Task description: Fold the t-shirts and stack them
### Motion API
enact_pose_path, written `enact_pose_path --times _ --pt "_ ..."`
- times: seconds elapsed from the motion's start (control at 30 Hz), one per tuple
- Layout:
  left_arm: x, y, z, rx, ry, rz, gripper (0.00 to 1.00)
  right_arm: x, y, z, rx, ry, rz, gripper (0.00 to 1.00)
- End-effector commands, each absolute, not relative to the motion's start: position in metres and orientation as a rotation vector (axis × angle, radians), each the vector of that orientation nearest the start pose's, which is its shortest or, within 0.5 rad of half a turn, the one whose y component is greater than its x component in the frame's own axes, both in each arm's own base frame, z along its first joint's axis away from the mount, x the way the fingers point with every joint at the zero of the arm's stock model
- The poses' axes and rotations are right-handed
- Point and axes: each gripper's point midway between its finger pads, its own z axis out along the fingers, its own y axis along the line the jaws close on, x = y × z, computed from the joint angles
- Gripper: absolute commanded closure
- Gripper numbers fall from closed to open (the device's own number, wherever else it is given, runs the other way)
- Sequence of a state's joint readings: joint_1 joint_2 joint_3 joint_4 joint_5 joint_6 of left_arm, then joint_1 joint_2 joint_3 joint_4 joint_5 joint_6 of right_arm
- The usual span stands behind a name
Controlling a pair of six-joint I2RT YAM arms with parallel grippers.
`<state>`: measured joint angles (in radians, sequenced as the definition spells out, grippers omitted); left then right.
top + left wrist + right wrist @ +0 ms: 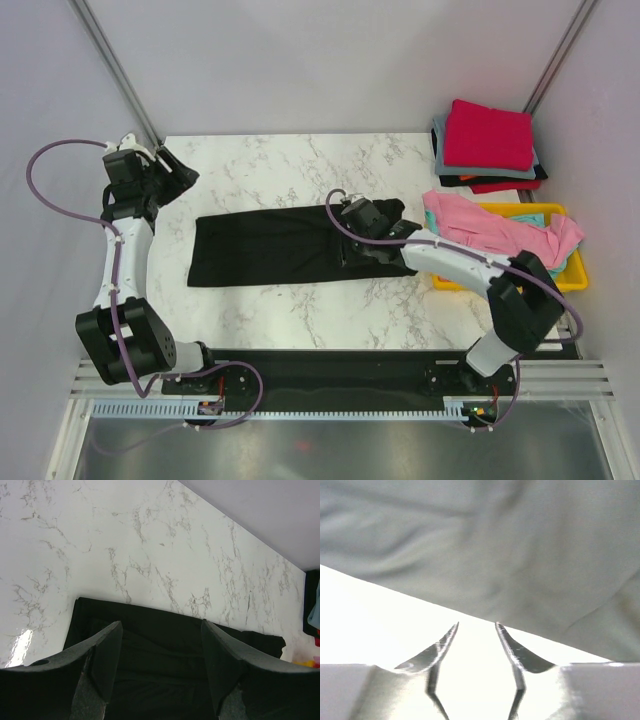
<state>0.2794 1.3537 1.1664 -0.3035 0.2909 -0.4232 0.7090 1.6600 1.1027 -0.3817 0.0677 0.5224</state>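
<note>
A black t-shirt point(265, 248) lies folded into a long strip across the marble table point(300, 160). My right gripper point(352, 252) is low at its right end. In the right wrist view the right gripper point(476, 626) is open with only bright table between its fingertips, and the shirt's edge point(530, 580) lies just ahead. My left gripper point(180, 170) hangs open over the back left corner. In the left wrist view the left gripper point(160, 630) holds nothing, and the black shirt point(160, 655) spreads below it. Folded shirts, a red one point(488, 135) on top, are stacked at the back right.
A yellow tray point(560, 278) stands at the right edge, with a pink shirt point(480, 225) and a teal one point(532, 218) heaped in it. Grey walls and two slanted poles close off the back.
</note>
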Motion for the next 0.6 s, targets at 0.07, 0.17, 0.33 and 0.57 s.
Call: enact_pose_path --times 0.07,0.17,0.33,0.57 --pt "0.414 0.041 0.275 -0.474 1.897 -0.435 0.28 0.262 0.271 0.138 -0.193 2.435 0.514 0.55" --pt "0.421 0.022 0.259 -0.401 1.949 -0.478 0.27 0.270 0.244 0.138 -0.128 2.398 0.398 0.49" --pt "0.433 -0.039 0.218 -0.276 2.156 -0.554 0.26 0.302 0.221 0.115 -0.018 2.469 0.361 0.47" --pt "0.439 -0.084 0.130 -0.310 2.475 -0.607 0.31 0.341 0.226 0.071 0.089 2.590 0.365 0.36"
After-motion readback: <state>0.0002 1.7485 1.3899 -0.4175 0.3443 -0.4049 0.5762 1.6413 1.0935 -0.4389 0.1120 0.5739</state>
